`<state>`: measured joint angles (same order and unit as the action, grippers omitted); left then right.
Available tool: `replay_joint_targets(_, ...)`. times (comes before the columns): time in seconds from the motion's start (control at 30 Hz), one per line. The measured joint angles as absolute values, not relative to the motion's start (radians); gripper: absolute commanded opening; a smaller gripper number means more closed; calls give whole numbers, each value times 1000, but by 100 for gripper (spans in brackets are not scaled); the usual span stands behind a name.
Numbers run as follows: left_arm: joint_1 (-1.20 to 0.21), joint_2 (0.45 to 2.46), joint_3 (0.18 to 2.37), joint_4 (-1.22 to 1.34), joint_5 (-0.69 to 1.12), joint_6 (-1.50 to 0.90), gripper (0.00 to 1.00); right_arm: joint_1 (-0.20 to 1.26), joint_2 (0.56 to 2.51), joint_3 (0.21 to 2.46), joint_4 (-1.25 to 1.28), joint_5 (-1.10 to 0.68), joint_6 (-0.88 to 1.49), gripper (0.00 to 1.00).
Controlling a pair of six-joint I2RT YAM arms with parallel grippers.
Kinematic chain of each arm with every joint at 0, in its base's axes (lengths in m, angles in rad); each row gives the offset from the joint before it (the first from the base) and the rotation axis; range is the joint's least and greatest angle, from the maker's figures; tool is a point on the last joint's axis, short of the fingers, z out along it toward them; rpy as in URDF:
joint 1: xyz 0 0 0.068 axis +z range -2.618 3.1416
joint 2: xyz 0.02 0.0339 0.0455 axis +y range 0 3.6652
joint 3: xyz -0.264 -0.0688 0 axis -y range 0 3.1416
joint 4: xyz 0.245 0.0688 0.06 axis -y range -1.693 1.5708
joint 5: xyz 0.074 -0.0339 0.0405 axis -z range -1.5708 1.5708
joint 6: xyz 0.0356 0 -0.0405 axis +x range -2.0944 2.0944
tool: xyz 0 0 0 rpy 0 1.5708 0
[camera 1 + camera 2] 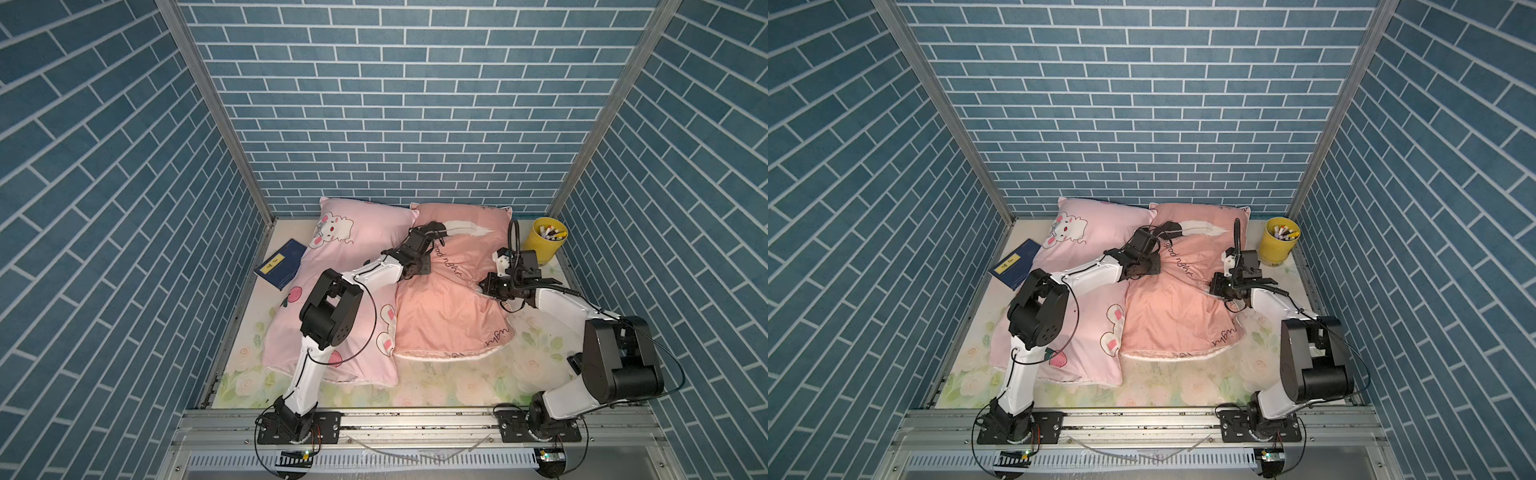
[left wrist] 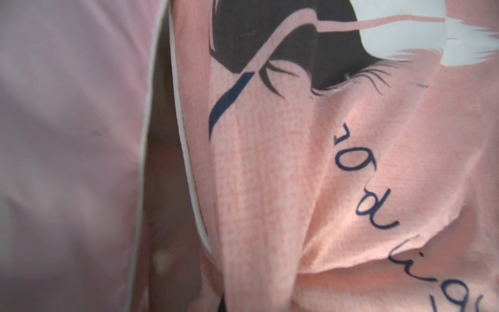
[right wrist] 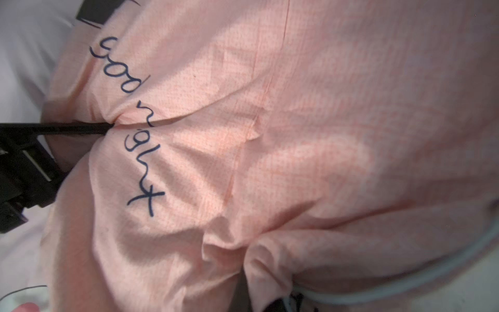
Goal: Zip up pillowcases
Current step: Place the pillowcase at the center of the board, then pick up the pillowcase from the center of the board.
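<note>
Two pillowcases lie side by side on the table in both top views. The pale pink one with a bunny (image 1: 332, 266) (image 1: 1084, 249) is on the left. The salmon-pink one with a feather and "good night" script (image 1: 449, 316) (image 1: 1171, 316) is on the right. My left gripper (image 1: 429, 267) (image 1: 1158, 266) is shut on a pinch of salmon fabric beside the script, and its thin black fingertips (image 3: 108, 127) dig into the fold. My right gripper (image 1: 487, 286) (image 1: 1214, 286) is shut on bunched fabric at that pillowcase's right edge. No zipper shows.
A yellow cup of pens (image 1: 544, 243) stands at the back right, just behind my right wrist. A dark blue book (image 1: 280, 264) lies at the left by the bunny pillowcase. Brick-pattern walls close in three sides. Floral cloth (image 1: 449, 386) covers the table.
</note>
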<state>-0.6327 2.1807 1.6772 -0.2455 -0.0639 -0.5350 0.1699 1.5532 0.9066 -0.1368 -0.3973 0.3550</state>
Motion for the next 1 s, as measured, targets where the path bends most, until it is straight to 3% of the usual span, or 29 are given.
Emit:
replay_joint_targets(0.03, -623, 2181, 1678, -243, -62, -533, 3, 170, 1566, 923, -137, -410, 355, 0)
replay_joint_targets(0.07, -617, 2181, 1679, -242, -59, -530, 12, 170, 1574, 936, -141, -419, 355, 0)
replay_joint_targets(0.1, -613, 2181, 1682, -242, -58, -523, 27, 170, 1579, 945, -146, -427, 355, 0)
replay_joint_targets(0.13, -613, 2180, 1685, -242, -59, -516, 44, 170, 1580, 952, -155, -432, 354, 12)
replay_joint_targets(0.17, -613, 2178, 1687, -242, -61, -511, 53, 170, 1579, 955, -164, -434, 355, 26)
replay_joint_targets(0.23, -614, 2163, 1690, -244, -63, -496, 67, 167, 1570, 956, -197, -438, 346, 52)
replay_joint_targets(0.27, -614, 2151, 1690, -247, -63, -487, 70, 165, 1561, 956, -216, -440, 338, 60)
replay_joint_targets(0.4, -633, 2059, 1692, -277, -62, -461, 72, 140, 1472, 956, -328, -434, 306, 77)
replay_joint_targets(0.63, -776, 1932, 1729, -274, 6, -463, 68, 59, 1278, 955, -527, -371, 261, 85)
replay_joint_targets(0.8, -845, 2075, 1796, -266, 92, -479, 64, -6, 1223, 945, -585, -364, 253, 85)
replay_joint_targets(1.0, -809, 2352, 1956, -329, 136, -484, 63, -36, 1270, 866, -570, -424, 239, 85)
